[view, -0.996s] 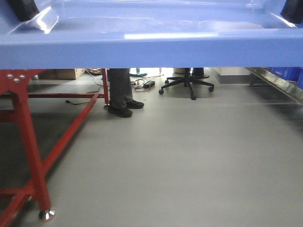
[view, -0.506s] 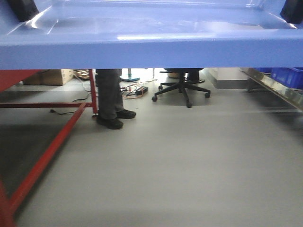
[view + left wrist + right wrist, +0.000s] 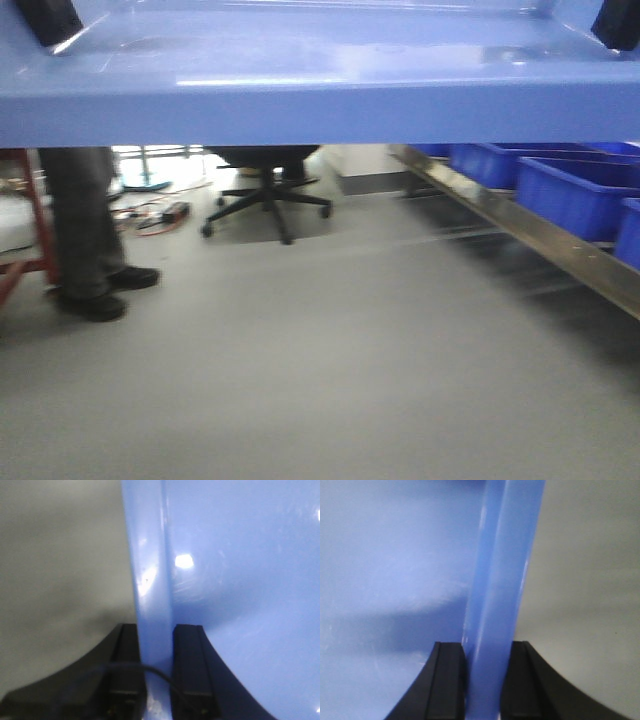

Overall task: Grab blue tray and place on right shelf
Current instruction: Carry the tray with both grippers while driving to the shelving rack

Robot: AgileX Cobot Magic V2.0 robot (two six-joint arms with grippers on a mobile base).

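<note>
The blue tray (image 3: 320,100) fills the top of the front view, held level above the grey floor. My left gripper (image 3: 48,20) shows at the tray's top left corner and my right gripper (image 3: 618,22) at its top right. The left wrist view has my left gripper (image 3: 156,630) shut on the tray's left rim (image 3: 150,580), one black finger on each side. My right gripper (image 3: 485,647) is shut the same way on the right rim (image 3: 502,570). The right shelf (image 3: 520,225) runs along the right side as a shiny steel rail, lower than the tray.
Deep dark-blue bins (image 3: 570,195) stand on the steel shelf. A person's legs (image 3: 85,230) are at the left beside a red table leg (image 3: 30,200). A black office chair (image 3: 265,190) and floor cables (image 3: 155,215) lie further back.
The view has swung to the right: the red table frame slid out to the left, and the steel shelf with its bins came in at the right. Both grippers still hold the tray.
</note>
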